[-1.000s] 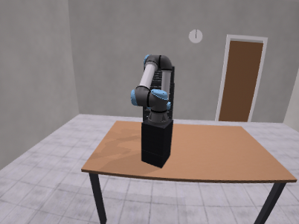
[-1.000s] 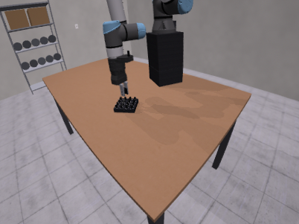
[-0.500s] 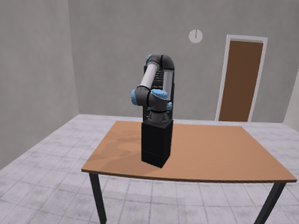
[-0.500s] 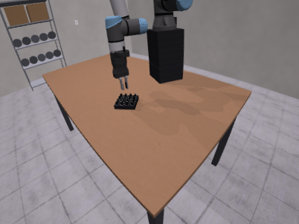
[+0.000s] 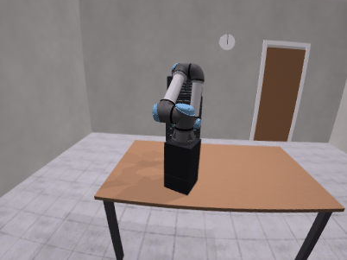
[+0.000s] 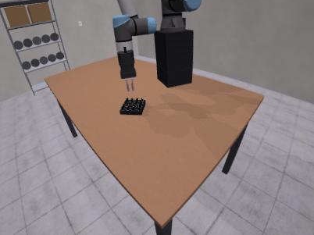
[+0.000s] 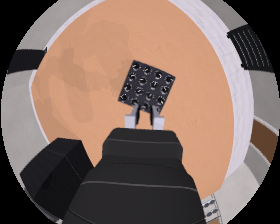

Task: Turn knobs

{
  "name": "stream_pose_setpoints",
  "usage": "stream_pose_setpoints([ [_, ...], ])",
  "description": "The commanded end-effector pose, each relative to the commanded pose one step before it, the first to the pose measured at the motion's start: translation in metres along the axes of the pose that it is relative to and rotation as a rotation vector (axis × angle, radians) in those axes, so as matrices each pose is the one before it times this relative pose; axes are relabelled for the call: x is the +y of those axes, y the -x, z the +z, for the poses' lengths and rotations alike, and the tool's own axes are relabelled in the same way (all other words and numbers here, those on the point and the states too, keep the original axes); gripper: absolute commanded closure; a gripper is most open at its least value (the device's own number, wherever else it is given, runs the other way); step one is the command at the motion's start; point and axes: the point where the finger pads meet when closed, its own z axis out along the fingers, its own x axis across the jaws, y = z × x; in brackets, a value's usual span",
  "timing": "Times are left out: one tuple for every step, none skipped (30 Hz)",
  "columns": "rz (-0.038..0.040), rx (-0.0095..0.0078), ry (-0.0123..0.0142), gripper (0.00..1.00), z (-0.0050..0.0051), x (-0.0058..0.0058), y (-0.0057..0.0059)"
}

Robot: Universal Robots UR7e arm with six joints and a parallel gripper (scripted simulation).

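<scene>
The knob box (image 6: pixel 131 105) is a small black square box with rows of black knobs, standing on the brown table left of the middle. In the wrist view it (image 7: pixel 149 85) lies just beyond my fingertips, turned at an angle. The knob lines and printed names are too small to read. My gripper (image 6: pixel 130 88) points straight down and hovers a little above the box's rear edge, touching nothing. Its fingers stand partly apart with nothing between them. In the top view the box and the gripper are hidden behind the arm's pedestal.
The arm's tall black pedestal (image 6: pixel 174 58) stands on the table behind and to the right of the box; it also shows in the top view (image 5: pixel 182 165). A metal shelf (image 6: pixel 35 42) stands off the table at the far left.
</scene>
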Motion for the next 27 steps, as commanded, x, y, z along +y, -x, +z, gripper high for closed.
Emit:
stream_pose_setpoints([
  [0.07089,0.00449,0.00128,0.54,-0.00168,0.00381,-0.00034],
  [0.0,0.0,0.0,0.54,0.0,0.0,0.0],
  [0.00416,0.0,0.0,0.54,-0.00008,0.00026,-0.00001],
  [0.00253,0.0,0.0,0.54,-0.00005,0.00016,-0.00001],
  [0.00127,0.0,0.0,0.54,-0.00003,0.00008,0.0],
  [0.00044,0.0,0.0,0.54,-0.00001,0.00003,0.0],
  [0.00006,0.0,0.0,0.54,0.0,0.0,0.0],
  [0.0,0.0,0.0,0.54,0.0,0.0,0.0],
  [0.0,0.0,0.0,0.54,0.0,0.0,0.0],
  [0.0,0.0,0.0,0.54,0.0,0.0,0.0],
  [0.0,0.0,0.0,0.54,0.0,0.0,0.0],
  [0.0,0.0,0.0,0.54,0.0,0.0,0.0],
  [0.0,0.0,0.0,0.54,0.0,0.0,0.0],
  [0.0,0.0,0.0,0.54,0.0,0.0,0.0],
  [0.0,0.0,0.0,0.54,0.0,0.0,0.0],
  [0.0,0.0,0.0,0.54,0.0,0.0,0.0],
  [0.0,0.0,0.0,0.54,0.0,0.0,0.0],
  [0.0,0.0,0.0,0.54,0.0,0.0,0.0],
  [0.0,0.0,0.0,0.54,0.0,0.0,0.0],
  [0.0,0.0,0.0,0.54,0.0,0.0,0.0],
  [0.0,0.0,0.0,0.54,0.0,0.0,0.0],
  [0.0,0.0,0.0,0.54,0.0,0.0,0.0],
  [0.0,0.0,0.0,0.54,0.0,0.0,0.0],
  [0.0,0.0,0.0,0.54,0.0,0.0,0.0],
  [0.0,0.0,0.0,0.54,0.0,0.0,0.0],
  [0.0,0.0,0.0,0.54,0.0,0.0,0.0],
  [0.0,0.0,0.0,0.54,0.0,0.0,0.0],
])
